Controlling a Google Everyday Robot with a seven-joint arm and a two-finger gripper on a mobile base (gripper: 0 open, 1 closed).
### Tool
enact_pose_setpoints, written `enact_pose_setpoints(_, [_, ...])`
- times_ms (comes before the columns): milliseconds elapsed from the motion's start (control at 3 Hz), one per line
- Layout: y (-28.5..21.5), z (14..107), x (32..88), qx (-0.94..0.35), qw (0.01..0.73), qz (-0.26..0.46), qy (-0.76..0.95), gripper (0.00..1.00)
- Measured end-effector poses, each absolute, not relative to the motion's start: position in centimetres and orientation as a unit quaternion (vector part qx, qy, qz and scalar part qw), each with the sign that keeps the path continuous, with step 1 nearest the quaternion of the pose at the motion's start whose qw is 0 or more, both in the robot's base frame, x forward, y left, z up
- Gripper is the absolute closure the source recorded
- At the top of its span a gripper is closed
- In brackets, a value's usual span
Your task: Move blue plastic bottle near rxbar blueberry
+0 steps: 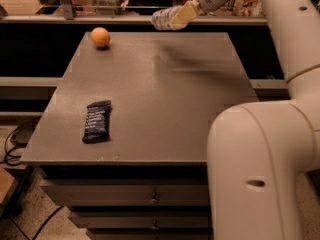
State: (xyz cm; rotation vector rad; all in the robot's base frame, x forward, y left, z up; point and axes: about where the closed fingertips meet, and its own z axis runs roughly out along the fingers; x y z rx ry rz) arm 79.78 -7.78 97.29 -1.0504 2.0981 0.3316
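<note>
The blue plastic bottle [163, 18] hangs in the air above the table's far edge, lying roughly level, held in my gripper [179, 16]. The tan fingers [182, 15] are closed around it. The bottle looks pale and clear, and its label is hard to make out. The rxbar blueberry [97, 121], a flat dark navy wrapper with pale text lines, lies on the grey table [160, 84] near the front left, far from the bottle. My white arm runs down the right side of the view.
An orange ball [100, 36] sits at the table's far left corner. A rail and shelf with cluttered items runs behind the table. Drawers lie under the table front. Cables lie on the floor at the left.
</note>
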Motion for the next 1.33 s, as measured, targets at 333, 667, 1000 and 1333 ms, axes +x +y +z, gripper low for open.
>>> enact_pose_setpoints(333, [-6.9, 99.8, 78.7, -0.411, 0.397, 0.132, 0.810, 1.00])
enact_pose_setpoints(667, [-6.9, 99.8, 78.7, -0.411, 0.397, 0.132, 0.810, 1.00])
enact_pose_setpoints(1000, [-6.6, 98.9, 76.3, -0.437, 0.360, 0.132, 0.814, 1.00])
enact_pose_setpoints(1333, [-6.1, 97.7, 73.3, -0.460, 0.326, 0.142, 0.813, 1.00])
